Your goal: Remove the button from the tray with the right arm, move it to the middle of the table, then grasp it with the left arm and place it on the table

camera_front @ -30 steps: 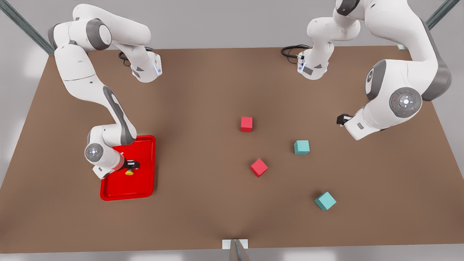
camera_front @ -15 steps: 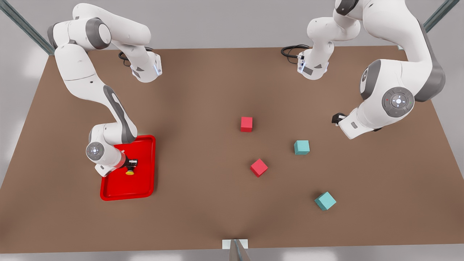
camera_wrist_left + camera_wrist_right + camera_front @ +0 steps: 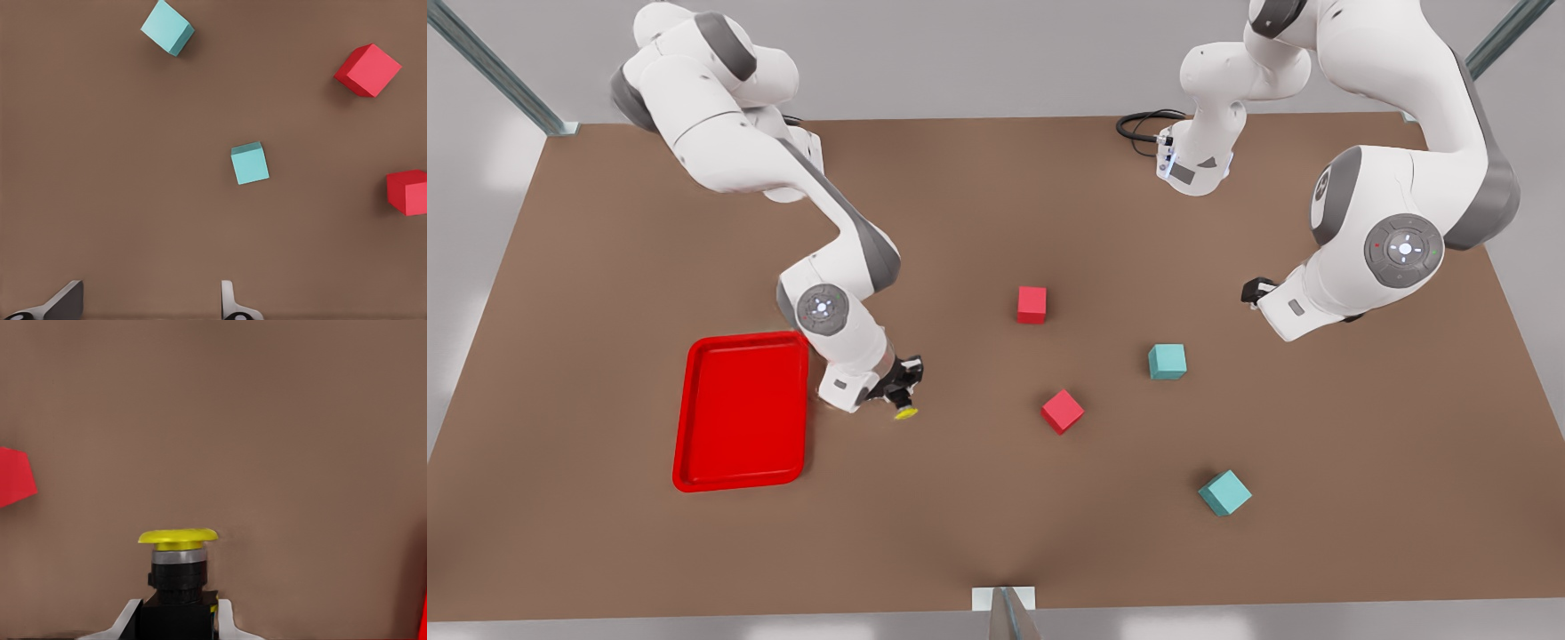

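Right pincer is seen left of centre in the front view, just right of the tray, above the brown worktop. The button is clamped between its fingers: in the right wrist view the dark boxy body sits between the two pale fingertips, with the yellow cap sticking out past them. The button is out of the tray and held over bare worktop, between the tray and the nearer red cube. Whether it touches the surface cannot be told.

Left pincer is seen at the right of the front view, held well apart from the button. In the left wrist view its fingers are spread wide with nothing between them, above bare worktop.

Also on the worktop: a second red cube near centre, a teal cube to its lower right, another teal cube lower still.
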### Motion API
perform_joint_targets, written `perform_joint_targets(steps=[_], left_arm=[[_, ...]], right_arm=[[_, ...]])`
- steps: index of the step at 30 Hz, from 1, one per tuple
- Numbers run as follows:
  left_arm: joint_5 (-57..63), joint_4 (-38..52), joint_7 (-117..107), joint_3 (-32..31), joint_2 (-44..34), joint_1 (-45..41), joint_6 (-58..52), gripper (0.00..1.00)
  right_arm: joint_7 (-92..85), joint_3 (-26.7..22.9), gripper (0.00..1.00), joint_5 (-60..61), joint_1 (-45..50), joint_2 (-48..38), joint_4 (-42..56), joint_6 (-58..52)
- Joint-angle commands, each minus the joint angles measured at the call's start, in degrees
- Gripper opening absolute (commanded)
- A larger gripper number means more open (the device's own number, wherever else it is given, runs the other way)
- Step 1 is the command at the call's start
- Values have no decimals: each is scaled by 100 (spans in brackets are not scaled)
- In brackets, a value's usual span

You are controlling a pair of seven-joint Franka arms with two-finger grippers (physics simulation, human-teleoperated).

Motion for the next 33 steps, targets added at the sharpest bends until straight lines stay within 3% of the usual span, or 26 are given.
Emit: perform_joint_targets(steps=[1, 6, 12, 20, 33], left_arm=[[4, 2, -3, -3, -7, -3, -2, 100], [4, 2, 5, -3, 19, 5, -2, 100], [4, 2, 14, -3, 90, 5, 7, 100], [4, 2, 5, 6, 221, 32, -11, 100], [4, 2, 14, 14, 353, 49, 69, 100]], right_arm=[[3686, -19, 40, 168, 538, 311, 373, -263], [4971, -1162, 40, 519, 2288, 1296, 1763, -228], [5534, -1777, 40, 678, 3018, 2052, 2729, -202], [6281, -2076, 40, 783, 3721, 2835, 3864, 18], [6457, -2533, 40, 783, 4275, 3309, 3899, 677]])
